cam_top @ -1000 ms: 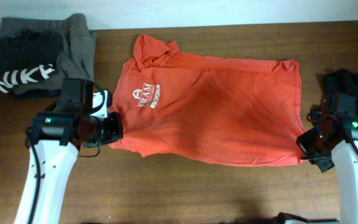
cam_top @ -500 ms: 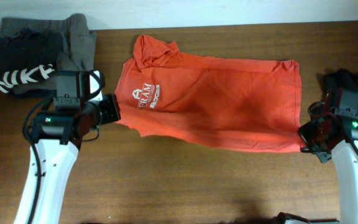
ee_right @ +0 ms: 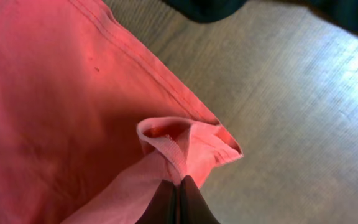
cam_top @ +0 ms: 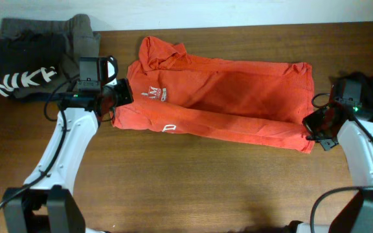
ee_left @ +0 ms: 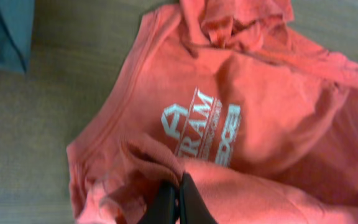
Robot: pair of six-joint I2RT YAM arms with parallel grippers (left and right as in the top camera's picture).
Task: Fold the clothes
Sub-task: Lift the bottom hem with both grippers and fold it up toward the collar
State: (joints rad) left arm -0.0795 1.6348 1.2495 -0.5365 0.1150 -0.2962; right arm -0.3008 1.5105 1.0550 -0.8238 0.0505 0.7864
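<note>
shirt (cam_top: 238,103), red-orange with white lettering (ee_left: 201,127), lies lengthwise across the middle of the wooden table (cam_top: 193,188), its near long edge lifted and doubled over the body. left gripper (cam_top: 123,96) has its fingers pressed together on bunched fabric just below the lettering. right gripper (cam_top: 311,126) pinches the shirt's hem corner at the other end, fingers likewise pressed together.

to do this fold well, both ends should probably travel toward the far edge at an even pace, fabric taut between them so the crease runs straight, and be laid flat before letting go.

left arm reaches up from the near left, wrist turned toward the shirt. right arm bends in from the right edge. a dark nike garment (cam_top: 24,71) sits at the far left corner.
</note>
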